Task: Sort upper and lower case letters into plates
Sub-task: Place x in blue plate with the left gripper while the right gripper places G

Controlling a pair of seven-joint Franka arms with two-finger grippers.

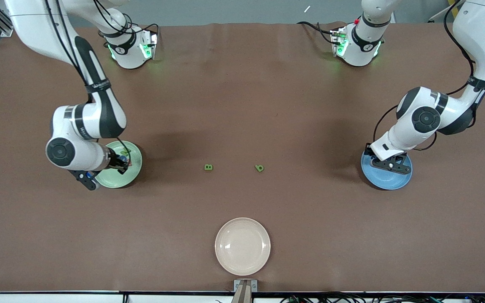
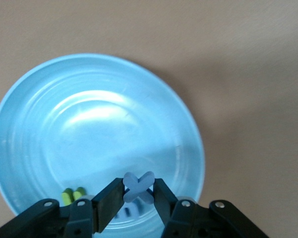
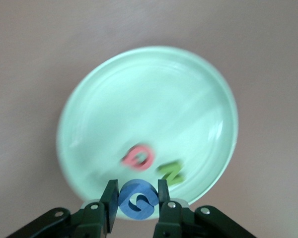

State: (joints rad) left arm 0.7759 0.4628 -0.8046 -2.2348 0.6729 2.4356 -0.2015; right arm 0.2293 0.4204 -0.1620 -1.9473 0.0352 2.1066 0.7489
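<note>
**A:** Starting with the front view: what's hidden?

**B:** Both grippers. The right gripper (image 1: 121, 165) hangs over the mint green plate (image 1: 114, 179) at the frame's left, covering much of it; the left gripper (image 1: 390, 165) sits over the sky blue plate (image 1: 387, 181) at the frame's right. Whatever lies in either plate is hard to make out there.

**A:** Counts?

**B:** Three plates, including a cream-white plate (image 1: 242, 246) at lower centre, and two green letters on the table (image 1: 242, 105) mid-frame: a green B (image 1: 208, 167) and a green b (image 1: 259, 168), apart from each other.

**A:** Left wrist view?

**B:** Fingers clenched on a blue x (image 2: 138, 187) above the blue plate's rim. A green letter (image 2: 73, 195) in the plate is half hidden by the gripper; a blue bit by the fingers is unreadable.

**A:** Right wrist view?

**B:** Blurred. Fingers grasp a blue G (image 3: 138, 199) over the mint plate's edge. Inside lie a pink Q (image 3: 138, 156) and a green N (image 3: 171, 172), side by side.
</note>
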